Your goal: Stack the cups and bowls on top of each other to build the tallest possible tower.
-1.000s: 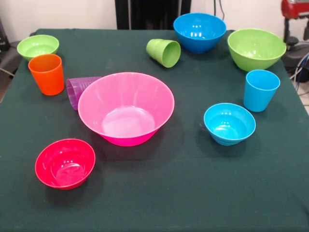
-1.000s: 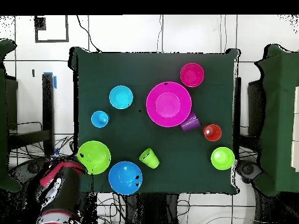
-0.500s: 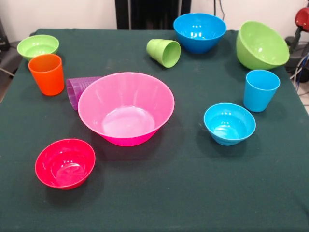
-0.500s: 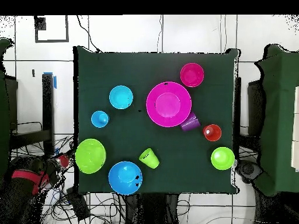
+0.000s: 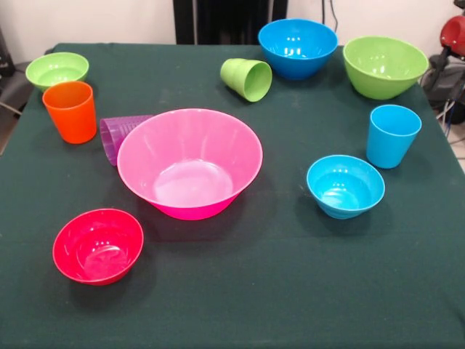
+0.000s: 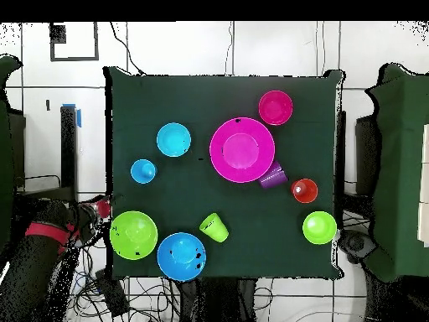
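- We see a table (image 5: 290, 291) under a dark green cloth, with pale tiled floor around it in the overhead view.
- The large pink bowl (image 5: 189, 163) sits upright mid-table and empty; nothing is stacked in it, so no tower stands.
- Just behind its rim a purple cup (image 5: 120, 134) lies on its side, partly hidden by the bowl.
- An orange cup (image 5: 70, 110) stands upright beside the purple one, with a small green bowl (image 5: 57, 70) beyond it and a red bowl (image 5: 97, 245) near the front edge, all empty.
- A light green cup (image 5: 247, 78) lies tipped, mouth toward the camera, near a medium blue bowl (image 5: 298, 48).
- The medium green bowl (image 5: 385, 67) sits upright at the table's corner, closest to the arm.
- A light blue cup (image 5: 392, 135) and a small light blue bowl (image 5: 345, 186) stand farther from the arm, both empty.
- The gripper (image 6: 102, 208) shows only as a red tip off the table's edge, just beside the medium green bowl; we cannot tell whether it is spread or closed.
- Cables (image 6: 142, 293) lie tangled on the floor by the arm.
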Available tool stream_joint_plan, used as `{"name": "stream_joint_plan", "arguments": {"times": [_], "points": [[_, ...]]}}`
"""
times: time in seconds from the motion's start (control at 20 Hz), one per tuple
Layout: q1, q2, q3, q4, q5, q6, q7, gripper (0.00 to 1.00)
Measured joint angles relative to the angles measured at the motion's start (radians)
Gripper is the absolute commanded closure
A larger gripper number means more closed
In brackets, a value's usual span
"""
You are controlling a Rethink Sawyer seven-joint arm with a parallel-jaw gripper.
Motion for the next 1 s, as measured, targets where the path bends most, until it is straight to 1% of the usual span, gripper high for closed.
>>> {"name": "stream_joint_plan", "arguments": {"times": [0.3,0.5,0.55,0.65,0.7,1.0], "points": [[-0.023,0.0,-0.026,-0.003,0.007,0.0,0.0,0.0],[-0.044,-0.016,-0.013,0.0,0.037,0.0,0.0,0.0],[-0.059,-0.036,0.0,0.007,0.06,0.002,0.0,0.0],[-0.071,-0.056,0.012,0.013,0.079,0.006,0.0,0.0],[-0.088,-0.086,0.027,0.023,0.106,0.014,0.0,0.0],[-0.119,-0.161,0.055,0.041,0.158,0.031,0.0,0.0]]}}
